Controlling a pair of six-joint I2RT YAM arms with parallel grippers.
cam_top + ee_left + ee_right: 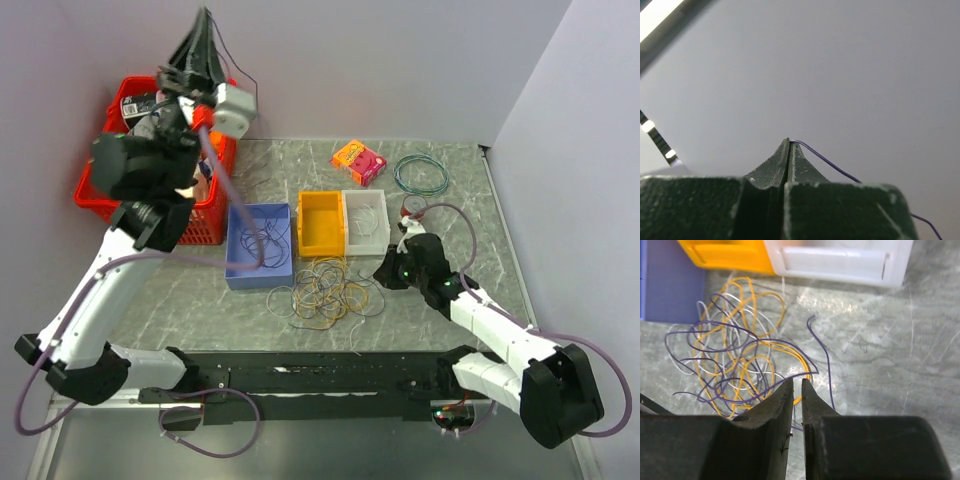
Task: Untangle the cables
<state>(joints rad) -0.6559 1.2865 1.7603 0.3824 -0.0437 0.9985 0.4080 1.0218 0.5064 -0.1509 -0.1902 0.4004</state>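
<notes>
The cables (325, 290) are a loose tangle of dark purple, yellow-orange and white wires on the table, in front of the bins. They fill the left half of the right wrist view (740, 360). My left gripper (206, 14) is raised high at the back left. It is shut on one purple wire (830, 162), pinched at its fingertips (789, 142). That wire hangs free in the air. My right gripper (383, 270) is low at the tangle's right edge. Its jaws (797, 382) stand a narrow gap apart over purple and yellow strands.
An orange bin (305, 225) and a white bin (385, 225) stand beside the blue bin. A red basket (215, 215) is at the back left. A teal wire coil (420, 175) and an orange packet (358, 160) lie at the back.
</notes>
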